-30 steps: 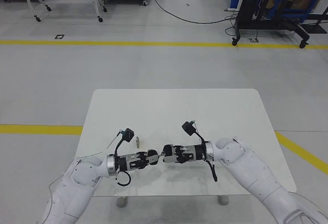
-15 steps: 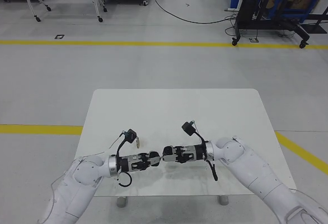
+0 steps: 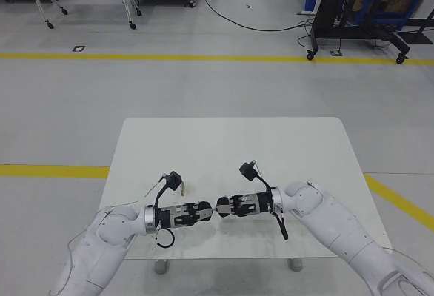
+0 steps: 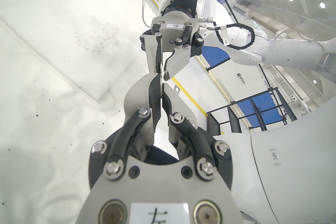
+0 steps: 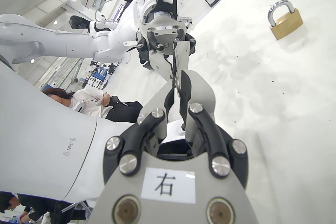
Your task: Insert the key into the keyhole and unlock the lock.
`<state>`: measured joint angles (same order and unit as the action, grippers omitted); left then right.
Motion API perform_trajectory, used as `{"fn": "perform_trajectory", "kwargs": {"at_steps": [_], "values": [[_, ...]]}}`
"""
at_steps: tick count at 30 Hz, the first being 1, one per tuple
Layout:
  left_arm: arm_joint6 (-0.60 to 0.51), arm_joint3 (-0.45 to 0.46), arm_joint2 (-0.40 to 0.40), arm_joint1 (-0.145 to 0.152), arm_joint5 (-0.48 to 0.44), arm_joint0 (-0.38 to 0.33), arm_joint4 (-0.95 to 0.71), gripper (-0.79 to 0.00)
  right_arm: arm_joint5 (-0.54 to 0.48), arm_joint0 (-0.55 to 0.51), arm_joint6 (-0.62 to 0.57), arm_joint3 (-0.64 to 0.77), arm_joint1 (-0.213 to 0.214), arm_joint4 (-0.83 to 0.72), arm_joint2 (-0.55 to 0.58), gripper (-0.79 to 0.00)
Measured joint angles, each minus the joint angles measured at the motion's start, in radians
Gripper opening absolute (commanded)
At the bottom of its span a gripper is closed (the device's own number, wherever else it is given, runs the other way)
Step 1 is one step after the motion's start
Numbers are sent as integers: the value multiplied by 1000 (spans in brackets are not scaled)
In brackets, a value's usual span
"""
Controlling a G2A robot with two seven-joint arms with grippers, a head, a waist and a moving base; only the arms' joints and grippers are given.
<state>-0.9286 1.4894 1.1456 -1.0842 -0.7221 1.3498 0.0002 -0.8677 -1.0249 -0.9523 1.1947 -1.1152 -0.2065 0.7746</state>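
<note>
A brass padlock (image 3: pixel 181 188) with a steel shackle lies on the white table (image 3: pixel 276 140); in the right wrist view the padlock (image 5: pixel 285 22) rests flat, apart from both arms. My left gripper (image 3: pixel 209 212) and right gripper (image 3: pixel 218 208) meet tip to tip above the table's front part, just right of the padlock. A small silver key (image 5: pixel 178 83) sits between the right gripper's (image 5: pixel 176 84) closed tips. The left gripper (image 4: pixel 160 82) is also closed, its pads pressed together on the same thin piece. Most of the key is hidden by the pads.
The table's far half and right side (image 3: pixel 298 155) are bare. Its front edge (image 3: pixel 232 257) runs just below the arms. Dark specks (image 4: pixel 92 38) dot the surface. Stands and racks are on the floor well behind the table.
The left arm has edged slightly rightward. The padlock has not moved.
</note>
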Motion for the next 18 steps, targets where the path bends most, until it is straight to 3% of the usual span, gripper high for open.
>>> {"fn": "perform_trajectory", "kwargs": {"at_steps": [4,5,6,13,18], "values": [[9,1,-2,3,-3,0,0,-785,-8,1,8,2,5,1,-1,-785],[14,1,-2,4,-3,1,-1,-493,-10,1,10,3,6,1,-2,-785],[20,2,-2,4,-5,2,-1,0,-12,1,12,4,7,2,-2,-785],[106,-12,17,6,-18,8,-61,0,-49,-1,52,-7,15,17,22,-785],[187,-26,42,6,-47,16,-103,0,-110,-37,131,-4,37,44,99,-785]]}}
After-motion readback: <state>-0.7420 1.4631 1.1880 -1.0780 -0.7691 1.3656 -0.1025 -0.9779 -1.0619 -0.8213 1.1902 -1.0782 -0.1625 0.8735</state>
